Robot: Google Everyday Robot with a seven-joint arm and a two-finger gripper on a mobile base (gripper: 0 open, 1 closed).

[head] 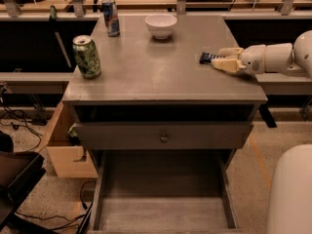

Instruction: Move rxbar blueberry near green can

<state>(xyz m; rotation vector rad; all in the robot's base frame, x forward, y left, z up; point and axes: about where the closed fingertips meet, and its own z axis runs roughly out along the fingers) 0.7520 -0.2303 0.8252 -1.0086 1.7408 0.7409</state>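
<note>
The rxbar blueberry (pixel 205 58) lies flat on the table's right side, with only its dark navy left end showing. My gripper (pixel 217 58) reaches in from the right at table height. Its pale fingers (pixel 225 64) sit on either side of the bar and are closed on it, hiding most of the wrapper. The bar rests on the tabletop. The green can (pixel 87 56), mottled green and white, stands upright at the table's left edge, far from the bar.
A slim blue and silver can (pixel 111 17) stands at the back left and a white bowl (pixel 161 25) at the back middle. The grey table (pixel 151 77) has a closed drawer with a knob (pixel 164 137) and an open lower drawer. My white base (pixel 291 194) shows at the lower right.
</note>
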